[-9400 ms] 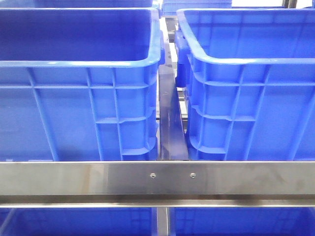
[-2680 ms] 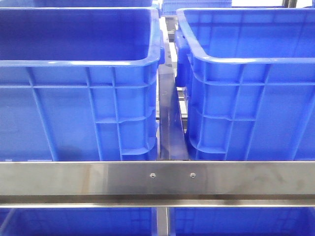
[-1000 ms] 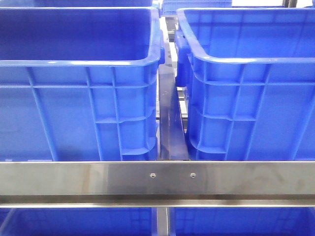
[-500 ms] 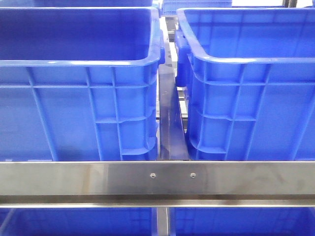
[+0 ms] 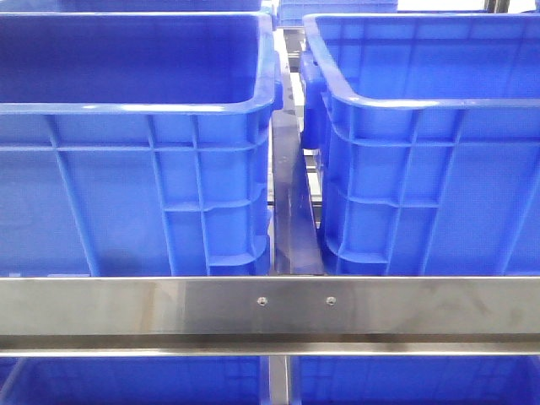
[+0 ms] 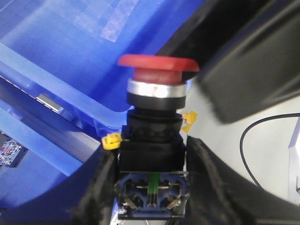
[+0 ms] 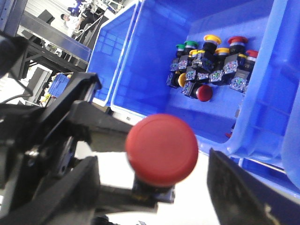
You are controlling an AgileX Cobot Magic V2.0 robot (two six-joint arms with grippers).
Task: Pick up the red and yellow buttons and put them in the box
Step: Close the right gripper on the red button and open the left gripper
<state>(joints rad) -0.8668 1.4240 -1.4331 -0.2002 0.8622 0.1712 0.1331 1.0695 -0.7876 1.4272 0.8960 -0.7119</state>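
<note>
Left gripper (image 6: 152, 187): my two black fingers are clamped on the square black body of a red push button (image 6: 157, 70); its mushroom cap stands clear of the fingertips, with a silver collar under the cap.
Left-held button, surroundings: blue crate walls (image 6: 56, 61) lie behind it; a pale surface with a thin black cable (image 6: 255, 140) is on the other side.
Right gripper (image 7: 159, 187): my fingers flank the same red button (image 7: 161, 149), cap facing the wrist camera; the grip point on its body is hidden under the cap, but the button sits between the fingers.
Box (image 7: 164, 70): open blue crate behind my right gripper.
Box contents: a cluster of push buttons (image 7: 211, 65) on the floor, caps red, yellow and green, near the far wall.
Front view: two blue crates (image 5: 135, 126) (image 5: 422, 135) side by side behind a steel rail (image 5: 270, 308); neither of my arms appears there.
</note>
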